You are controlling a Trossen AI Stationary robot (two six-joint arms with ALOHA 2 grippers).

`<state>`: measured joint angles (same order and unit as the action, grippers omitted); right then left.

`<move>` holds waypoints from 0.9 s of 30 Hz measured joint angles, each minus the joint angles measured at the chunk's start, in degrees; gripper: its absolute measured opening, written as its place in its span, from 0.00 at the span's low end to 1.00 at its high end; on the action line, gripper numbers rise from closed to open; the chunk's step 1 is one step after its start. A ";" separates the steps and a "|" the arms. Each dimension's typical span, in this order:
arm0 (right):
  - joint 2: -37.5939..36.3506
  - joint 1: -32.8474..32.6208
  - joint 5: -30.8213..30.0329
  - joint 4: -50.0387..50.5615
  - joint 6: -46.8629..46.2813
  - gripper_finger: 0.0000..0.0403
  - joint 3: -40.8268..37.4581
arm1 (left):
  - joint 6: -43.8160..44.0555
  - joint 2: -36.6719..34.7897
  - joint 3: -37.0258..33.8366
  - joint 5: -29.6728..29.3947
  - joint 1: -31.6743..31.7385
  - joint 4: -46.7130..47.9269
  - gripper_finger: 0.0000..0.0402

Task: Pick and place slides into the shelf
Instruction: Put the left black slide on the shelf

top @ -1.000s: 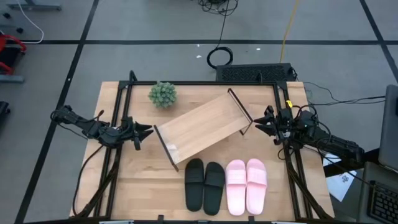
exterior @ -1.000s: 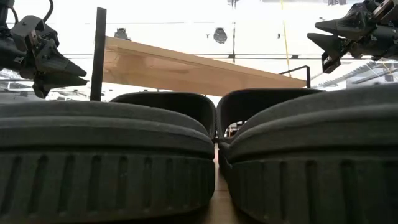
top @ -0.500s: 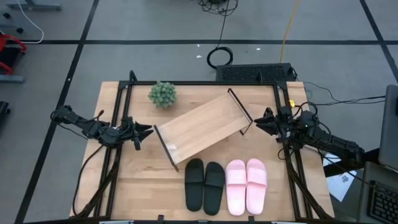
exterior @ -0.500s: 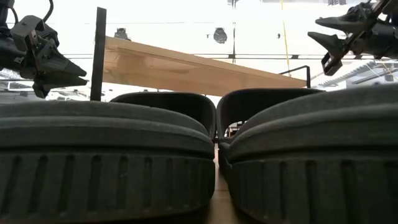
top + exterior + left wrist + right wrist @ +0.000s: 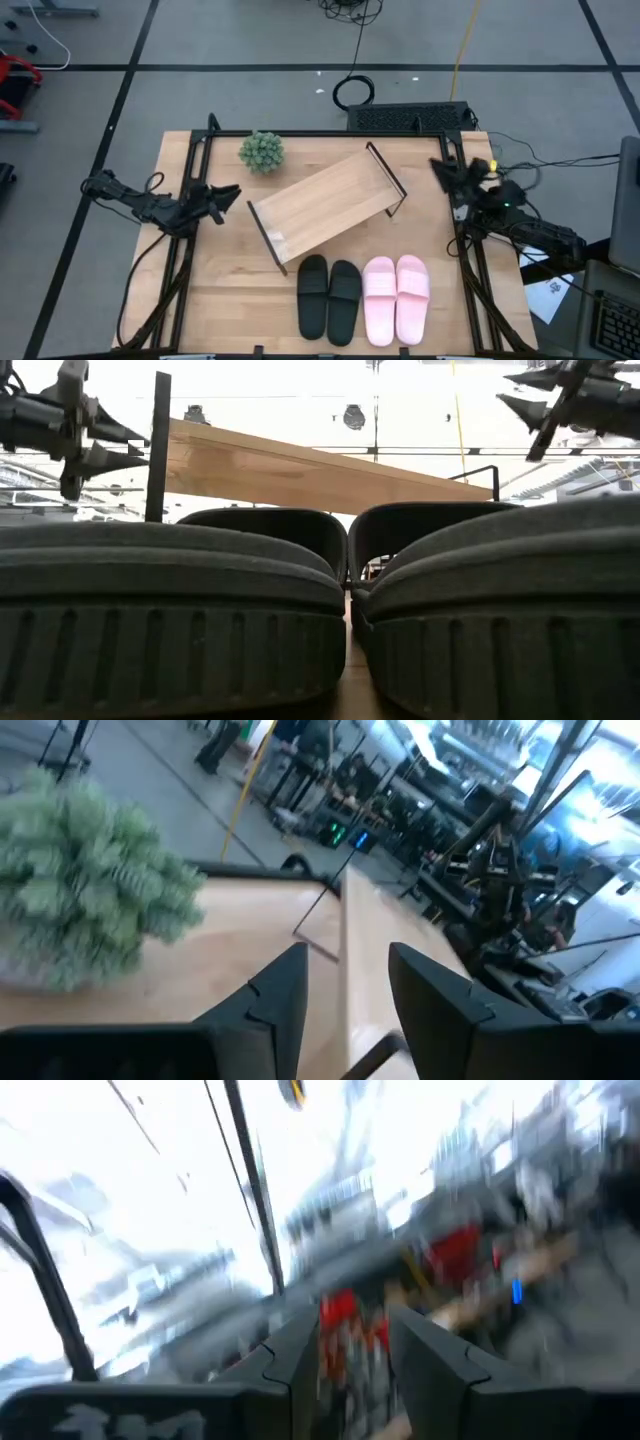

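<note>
A black pair of slides (image 5: pixel 330 298) and a pink pair (image 5: pixel 397 298) stand side by side on their soles near the table's front edge. The black pair fills the foreground of the low view (image 5: pixel 170 620). The shelf (image 5: pixel 325 205), a light-wood board with black wire end frames, sits slantwise mid-table. My left gripper (image 5: pixel 232 192) hovers open left of the shelf's near-left end, pointing about level at it (image 5: pixel 345 980). My right gripper (image 5: pixel 437 165) hovers open right of the shelf's far end, tipped upward (image 5: pixel 515 390). Neither has anything between its fingers.
A small green potted plant (image 5: pixel 262 150) stands at the far left of the table, close to my left gripper (image 5: pixel 80 890). Black frame rails (image 5: pixel 190 190) run along both table sides. A dark device (image 5: pixel 410 117) lies at the far edge.
Both grippers have risen. My left gripper has rolled and tipped up to about level beside the shelf's left end. My right gripper has tipped upward and swung toward the table's far edge. The slides and the shelf have stayed in place.
</note>
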<state>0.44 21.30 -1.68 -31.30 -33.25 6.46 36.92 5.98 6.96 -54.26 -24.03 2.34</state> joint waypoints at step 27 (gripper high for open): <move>41.50 -0.02 25.50 43.50 21.95 0.28 80.16 | -29.84 32.15 73.30 17.04 -1.32 42.69 0.36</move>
<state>41.94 21.28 23.82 12.20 -11.30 86.61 7.08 38.13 80.25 -37.22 -25.35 45.04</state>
